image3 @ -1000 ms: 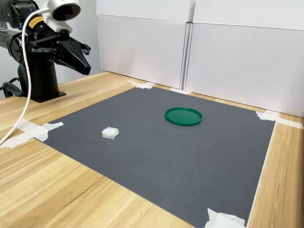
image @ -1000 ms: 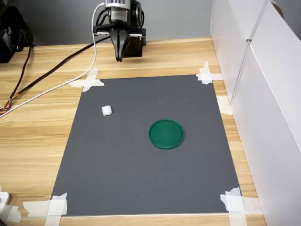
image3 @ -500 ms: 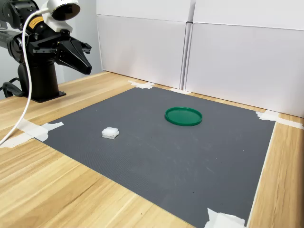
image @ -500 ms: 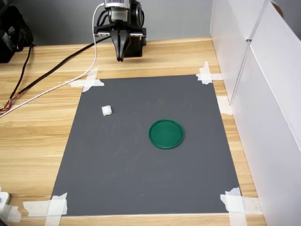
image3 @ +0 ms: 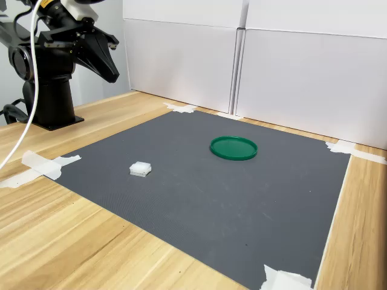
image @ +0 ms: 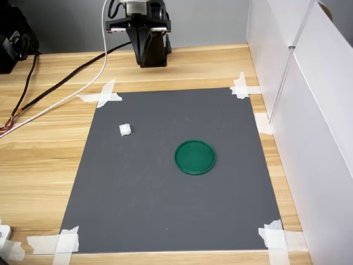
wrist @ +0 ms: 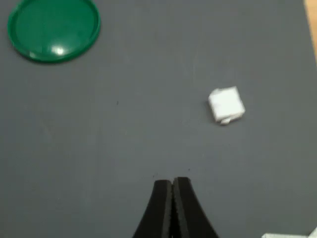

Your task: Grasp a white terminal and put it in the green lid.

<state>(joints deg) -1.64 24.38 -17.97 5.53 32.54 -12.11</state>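
The white terminal [image: 125, 130] [image3: 140, 169] lies alone on the grey mat [image: 165, 210], near the first exterior view's left edge of the mat. The green lid [image: 194, 157] [image3: 233, 147] rests flat near the mat's middle, with nothing in it. My gripper [image3: 112, 76] hangs high above the wooden table by the arm's base, well short of the mat's far edge. In the wrist view the gripper [wrist: 172, 182] is shut with nothing between its black fingers. From there the terminal [wrist: 226, 105] and the lid [wrist: 54, 29] both lie ahead on the mat.
White panels [image: 309, 110] wall the first exterior view's right side. Cables [image: 66, 83] trail over the wood from the arm's black base [image3: 51, 103]. White tape [image: 105, 95] holds the mat's corners. A black object [image: 14, 38] sits at the far left.
The gripper has risen and drawn slightly back toward the base, still shut. Terminal and lid have not moved.
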